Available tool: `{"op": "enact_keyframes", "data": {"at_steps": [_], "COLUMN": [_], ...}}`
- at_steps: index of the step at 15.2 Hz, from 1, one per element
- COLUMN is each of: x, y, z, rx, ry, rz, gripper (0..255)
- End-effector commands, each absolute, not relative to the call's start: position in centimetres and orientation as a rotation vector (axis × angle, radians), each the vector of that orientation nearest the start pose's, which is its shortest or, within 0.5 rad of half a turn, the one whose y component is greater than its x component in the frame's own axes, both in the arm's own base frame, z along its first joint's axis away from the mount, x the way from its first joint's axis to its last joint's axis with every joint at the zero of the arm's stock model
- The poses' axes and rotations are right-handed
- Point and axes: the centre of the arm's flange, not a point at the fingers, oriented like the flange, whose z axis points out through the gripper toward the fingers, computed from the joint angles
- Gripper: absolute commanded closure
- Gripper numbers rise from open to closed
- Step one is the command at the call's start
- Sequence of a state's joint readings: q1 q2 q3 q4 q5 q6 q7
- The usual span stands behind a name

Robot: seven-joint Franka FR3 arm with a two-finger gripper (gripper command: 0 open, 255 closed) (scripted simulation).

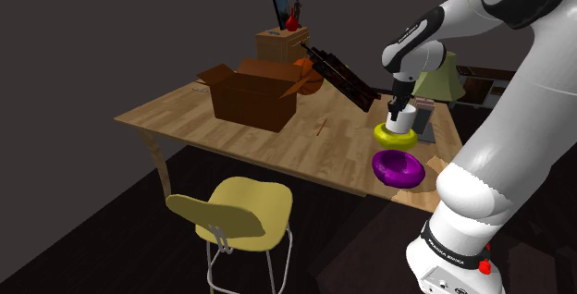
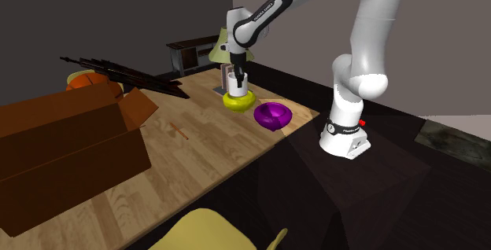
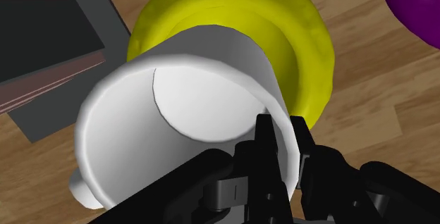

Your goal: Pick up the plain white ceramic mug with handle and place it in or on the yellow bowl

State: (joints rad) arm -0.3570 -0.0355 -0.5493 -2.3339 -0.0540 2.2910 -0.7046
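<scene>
The white mug (image 1: 400,120) (image 2: 237,83) stands upright with its base down inside the yellow bowl (image 1: 395,139) (image 2: 238,100) near the table's edge. Whether it rests on the bowl I cannot tell. My gripper (image 1: 403,105) (image 2: 237,75) comes down on it from above. In the wrist view the gripper (image 3: 282,127) is shut on the mug (image 3: 183,110), with one finger inside the rim and one outside. The mug's handle (image 3: 83,187) sticks out on the side away from the fingers. The yellow bowl (image 3: 296,39) rings the mug underneath.
A purple bowl (image 1: 398,167) (image 2: 273,115) sits right beside the yellow one, at the wooden table's (image 1: 305,144) edge. A dark book (image 3: 49,39) lies by the bowl's other side, with a lamp (image 1: 439,78) behind. An open cardboard box (image 1: 251,93) stands mid-table; a yellow chair (image 1: 236,211) stands in front.
</scene>
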Motion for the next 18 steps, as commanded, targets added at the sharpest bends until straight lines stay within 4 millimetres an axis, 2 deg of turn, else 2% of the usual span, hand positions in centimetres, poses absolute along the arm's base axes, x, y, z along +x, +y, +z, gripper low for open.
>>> {"op": "enact_keyframes", "data": {"at_steps": [1,6,10,18], "x": [30.7,30.7,30.8,30.8], "y": [-39.5,-39.4,-39.4,-39.4], "z": [34.7,34.7,39.7,39.7], "rx": [-3.136,-3.136,-3.136,-3.136], "ry": [0.260,0.260,0.260,0.260], "rz": [0.040,0.040,0.040,0.040], "gripper": [0,0,0,0]}}
